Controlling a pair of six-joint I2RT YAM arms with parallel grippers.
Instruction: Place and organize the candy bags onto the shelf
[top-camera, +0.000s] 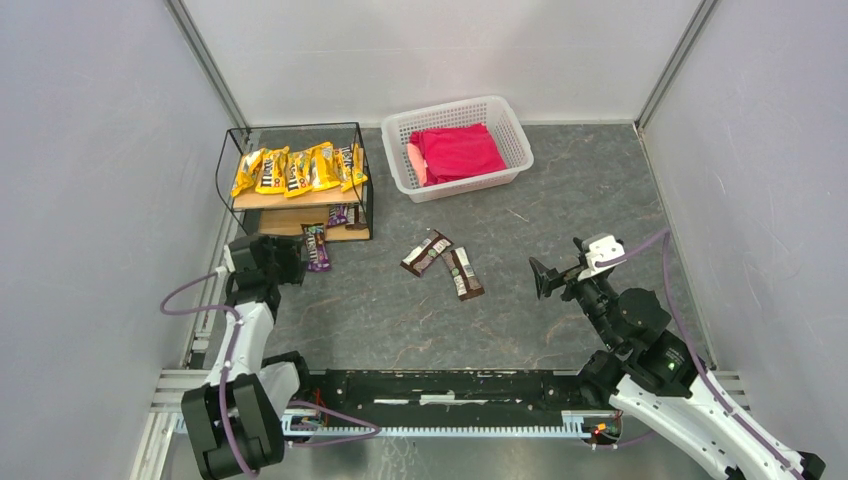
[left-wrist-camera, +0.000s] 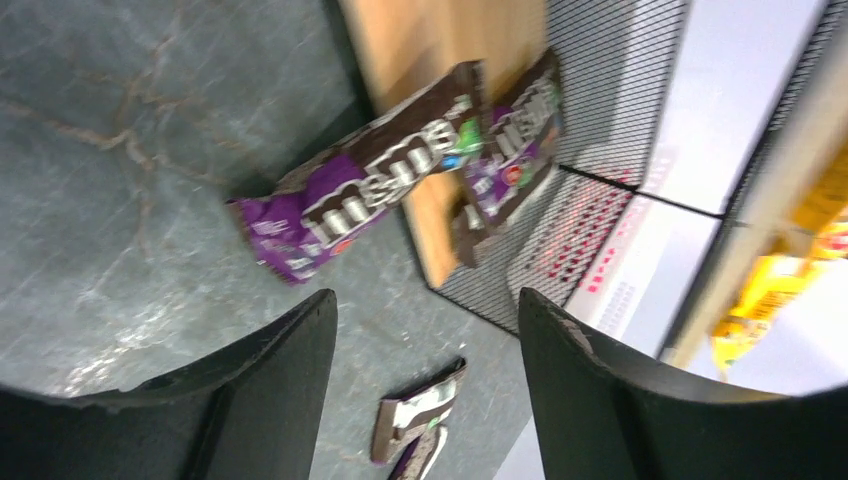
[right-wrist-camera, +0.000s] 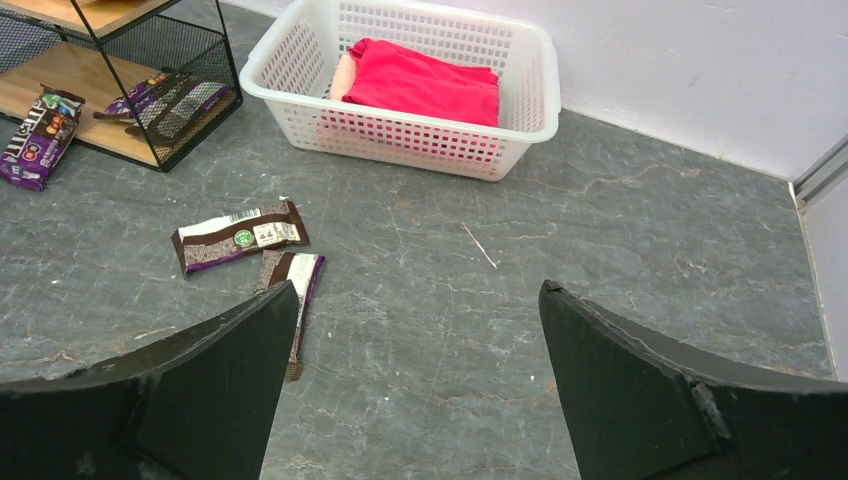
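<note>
Overhead view of a grey table with a robot arm on each side. At far left stands a black wire shelf (top-camera: 296, 180) with yellow candy bags (top-camera: 298, 169) in a row on its top board.

A purple M&M's packet (left-wrist-camera: 360, 185) lies just ahead of the left gripper (left-wrist-camera: 425, 300), whose fingers are spread with nothing between them. The packet's long axis runs away from the gripper. Its far end seems to rest on the lower board (left-wrist-camera: 440, 40), though the wrist view is blurred; its near end is on the table.

Two dark brown packets (right-wrist-camera: 240, 237) lie touching mid-table, ahead and to the left of the right gripper (right-wrist-camera: 418, 290), which is also wide apart and empty. The right arm is nearer to them, the left arm to the purple packet.

A white basket (top-camera: 512, 125) holding a red cloth (top-camera: 458, 150) sits beyond.
</note>
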